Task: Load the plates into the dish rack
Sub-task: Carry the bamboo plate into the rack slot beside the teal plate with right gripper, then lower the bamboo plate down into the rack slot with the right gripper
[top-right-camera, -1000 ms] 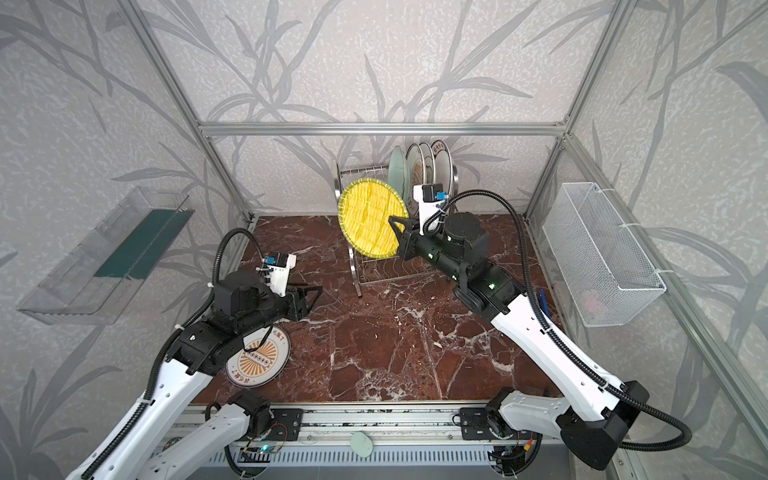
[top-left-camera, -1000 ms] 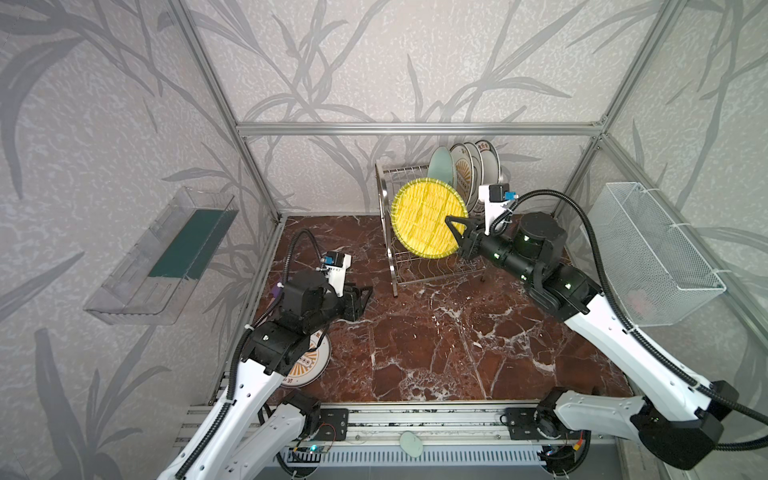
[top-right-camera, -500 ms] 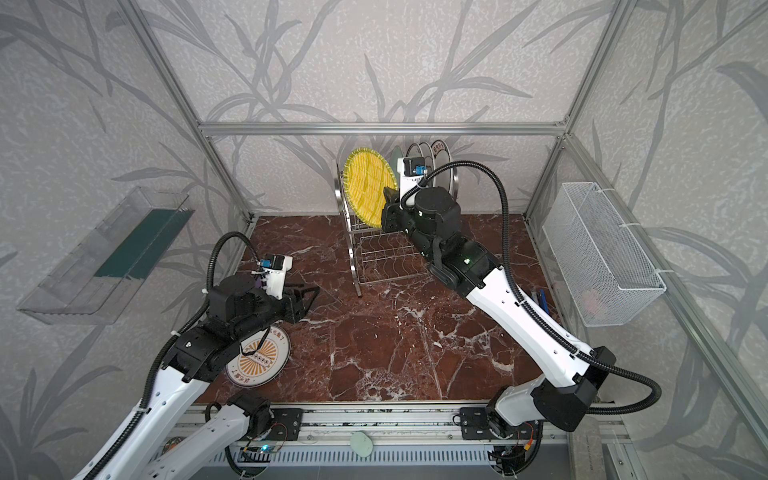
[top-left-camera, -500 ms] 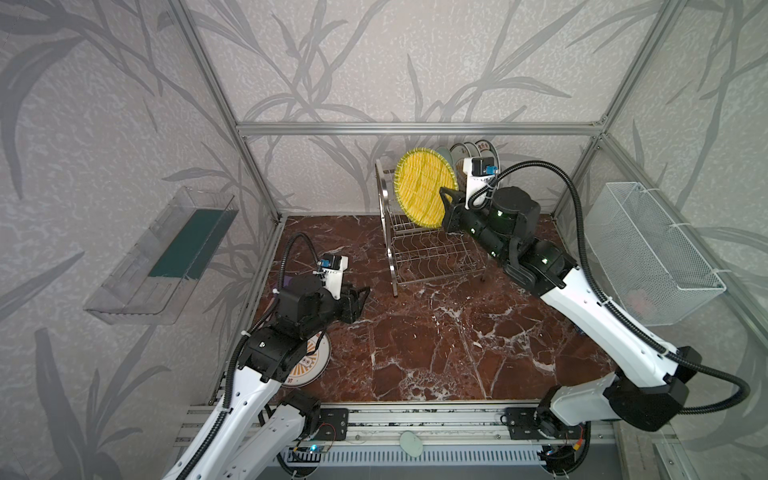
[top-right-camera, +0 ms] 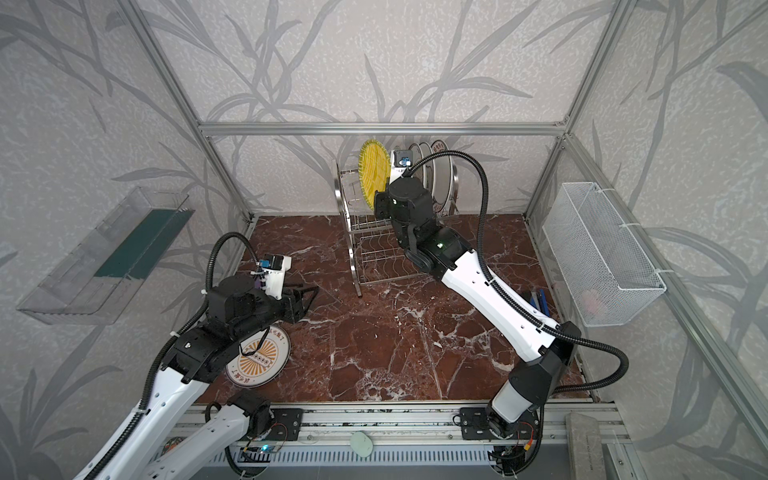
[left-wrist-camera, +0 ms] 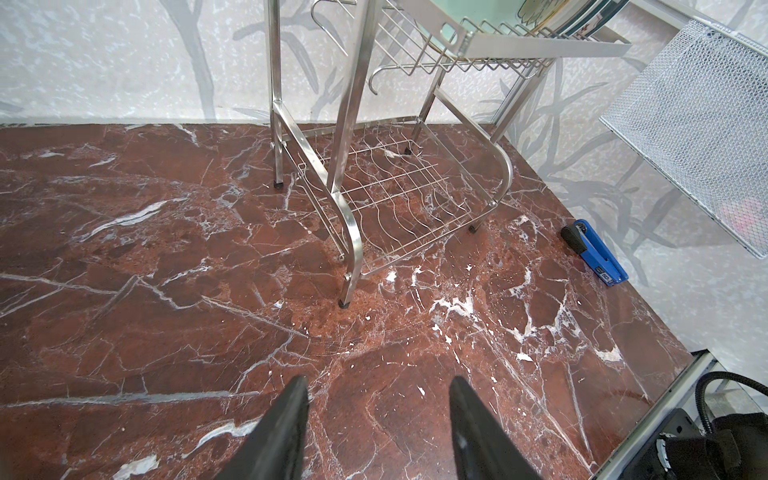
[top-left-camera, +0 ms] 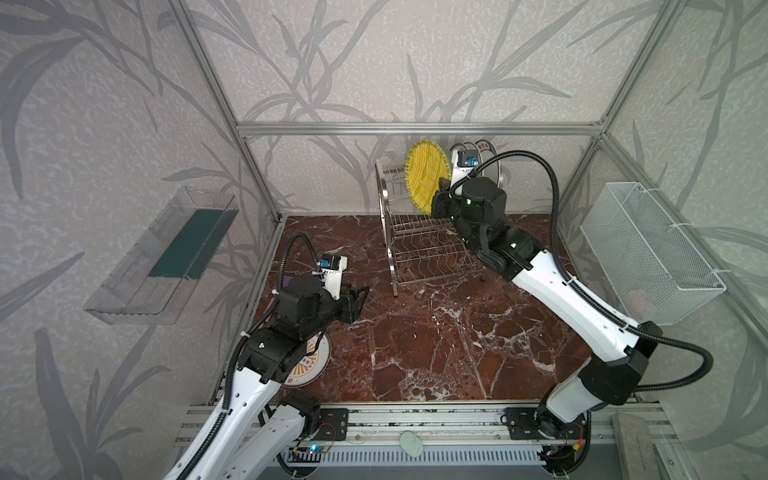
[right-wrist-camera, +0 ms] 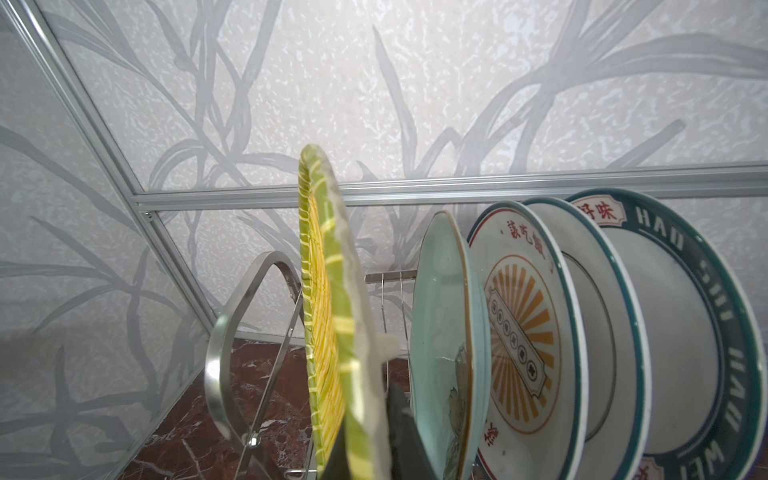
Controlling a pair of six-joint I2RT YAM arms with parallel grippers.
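Right wrist view: the right end effector [right-wrist-camera: 365,419] pinched the lower rim of the yellow plate [right-wrist-camera: 328,332], one black finger on each face.
Yellow plate: it stood on edge, nearly upright, over the upper shelf of the rack [right-wrist-camera: 220,332]. It was just beside the teal plate [right-wrist-camera: 440,311] but apart from it. Whether its bottom sat in a slot could not be told.
Rack load: the teal plate, a sunburst plate [right-wrist-camera: 519,316] and two dark-rimmed plates [right-wrist-camera: 673,332] stood on edge, side by side, in the upper shelf.
Top views: in both, the held plate was at the left end of the rack's upper shelf, and the rack stood at the back of the bench [top-left-camera: 415,332].
Left wrist view: the left end effector [left-wrist-camera: 378,386] hovered over the bench in front of the rack, fingers moderately apart, gripping nothing.
Loose plate: a second sunburst plate [top-right-camera: 257,357] lay flat on the bench near its front left corner, partly under the left arm [top-right-camera: 195,349].
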